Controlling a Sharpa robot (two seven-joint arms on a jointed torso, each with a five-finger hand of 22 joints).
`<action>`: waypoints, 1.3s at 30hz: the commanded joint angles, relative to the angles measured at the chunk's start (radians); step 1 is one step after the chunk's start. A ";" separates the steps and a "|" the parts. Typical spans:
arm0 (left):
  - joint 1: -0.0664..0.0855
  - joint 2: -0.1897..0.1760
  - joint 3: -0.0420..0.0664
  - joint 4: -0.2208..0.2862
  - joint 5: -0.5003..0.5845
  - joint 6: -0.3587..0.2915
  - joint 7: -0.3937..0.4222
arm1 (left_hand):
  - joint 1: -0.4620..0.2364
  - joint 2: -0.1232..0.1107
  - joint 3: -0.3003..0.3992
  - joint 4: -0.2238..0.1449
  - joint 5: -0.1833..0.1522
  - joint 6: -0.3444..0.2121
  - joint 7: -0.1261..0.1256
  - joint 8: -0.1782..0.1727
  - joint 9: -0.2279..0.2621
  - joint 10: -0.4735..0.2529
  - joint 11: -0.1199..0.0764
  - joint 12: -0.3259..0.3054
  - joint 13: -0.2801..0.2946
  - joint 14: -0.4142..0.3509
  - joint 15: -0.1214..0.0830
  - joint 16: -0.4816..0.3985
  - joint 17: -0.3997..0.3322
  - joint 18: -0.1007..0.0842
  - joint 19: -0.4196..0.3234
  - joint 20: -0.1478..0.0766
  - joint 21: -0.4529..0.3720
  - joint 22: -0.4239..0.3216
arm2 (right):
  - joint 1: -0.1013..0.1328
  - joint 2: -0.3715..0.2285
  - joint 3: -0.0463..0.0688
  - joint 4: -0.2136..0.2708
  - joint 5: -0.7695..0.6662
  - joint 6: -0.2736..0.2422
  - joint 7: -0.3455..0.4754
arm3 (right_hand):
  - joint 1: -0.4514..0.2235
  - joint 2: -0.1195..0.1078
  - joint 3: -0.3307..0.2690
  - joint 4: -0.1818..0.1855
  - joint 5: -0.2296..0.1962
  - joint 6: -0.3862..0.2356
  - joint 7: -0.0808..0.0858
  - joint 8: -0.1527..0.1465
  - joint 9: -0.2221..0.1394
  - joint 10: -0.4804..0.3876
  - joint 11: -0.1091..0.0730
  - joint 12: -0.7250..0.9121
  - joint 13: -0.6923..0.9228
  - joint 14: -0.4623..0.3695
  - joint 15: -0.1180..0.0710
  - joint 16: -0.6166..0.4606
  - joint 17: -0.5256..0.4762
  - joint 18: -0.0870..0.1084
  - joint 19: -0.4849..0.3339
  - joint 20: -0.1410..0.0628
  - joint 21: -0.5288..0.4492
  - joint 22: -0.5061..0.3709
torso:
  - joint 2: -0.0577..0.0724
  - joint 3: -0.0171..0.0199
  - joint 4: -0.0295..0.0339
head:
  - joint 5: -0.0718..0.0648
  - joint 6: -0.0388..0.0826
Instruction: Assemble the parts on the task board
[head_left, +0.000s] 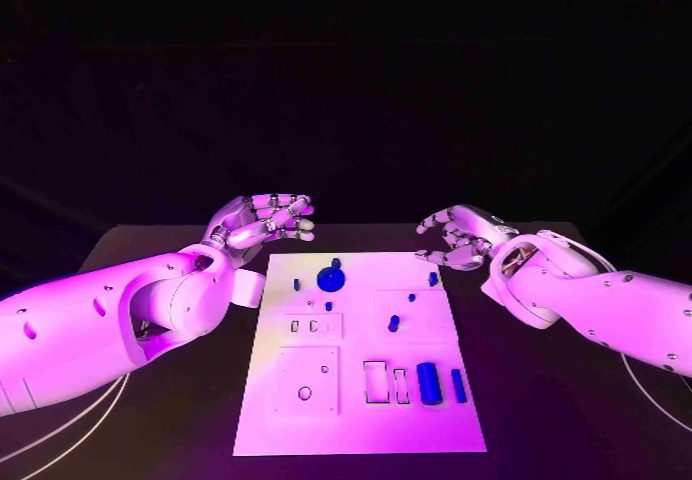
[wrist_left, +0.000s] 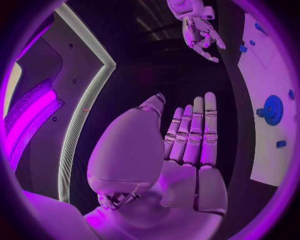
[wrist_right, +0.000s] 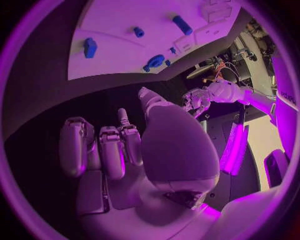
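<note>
The white task board (head_left: 361, 425) lies in the middle of the black table. A round blue part (head_left: 332, 277) sits near its far edge, small blue pegs (head_left: 394, 323) stand around the middle, and two blue cylinders (head_left: 428, 378) lie at the near right. My left hand (head_left: 267, 222) hovers beyond the board's far left corner; in the left wrist view its fingers (wrist_left: 194, 135) are stretched out and hold nothing. My right hand (head_left: 462, 238) hovers off the far right corner, with its fingers (wrist_right: 103, 150) loosely bent and apart and nothing in them.
Bare black table (head_left: 577, 420) surrounds the board on all sides. Several rectangular recesses (head_left: 375, 380) and raised white blocks (head_left: 310, 325) mark the board's near half. The left wrist view shows the round blue part (wrist_left: 272, 109) on the board, with the right hand (wrist_left: 200, 30) farther off.
</note>
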 joint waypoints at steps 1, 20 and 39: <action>0.001 0.001 0.001 -0.001 -0.003 0.016 0.008 | -0.001 -0.007 0.003 0.000 -0.006 -0.009 0.027 -0.006 0.002 -0.007 0.001 -0.005 -0.001 -0.009 0.001 -0.005 0.001 0.011 -0.007 0.000 0.005 0.001 | 0.000 -0.025 -0.001 -0.011 0.106 0.119 0.152 | 0.029 -0.007 -0.011 -0.011 0.010 -0.004 0.001 -0.005 0.001 -0.008 0.000 -0.006 0.123 0.098 0.009 -0.004 0.232 0.003 -0.001 0.002 0.001 0.079 | -0.004 0.0042 -0.0068 | 0.004 -0.005; 0.001 0.005 -0.001 -0.016 -0.003 0.020 0.009 | -0.001 -0.008 0.003 0.000 -0.006 -0.009 0.027 -0.006 0.002 -0.007 0.001 -0.005 -0.001 -0.008 0.002 -0.006 0.002 0.011 -0.007 0.000 0.006 0.002 | -0.060 0.015 -0.012 -0.207 0.166 0.175 0.206 | 0.107 0.001 0.011 -0.041 0.053 0.017 -0.002 -0.002 0.006 0.008 -0.003 0.008 0.139 0.104 0.006 0.002 0.255 -0.002 0.015 0.000 0.021 0.101 | -0.003 0.0031 -0.0040 | -0.001 -0.014; 0.000 0.010 -0.001 -0.021 -0.003 0.022 0.008 | -0.001 -0.008 0.003 0.000 -0.006 -0.009 0.027 -0.006 0.002 -0.007 0.001 -0.005 -0.001 -0.008 0.002 -0.006 0.002 0.011 -0.007 0.000 0.006 0.002 | -0.088 0.075 -0.018 -0.257 0.174 0.215 0.199 | 0.098 0.005 0.047 -0.037 0.059 0.069 -0.012 0.019 0.012 0.020 -0.012 0.017 0.149 0.104 0.000 0.002 0.257 -0.003 0.018 -0.005 0.024 0.105 | -0.001 0.0057 -0.0009 | -0.001 -0.024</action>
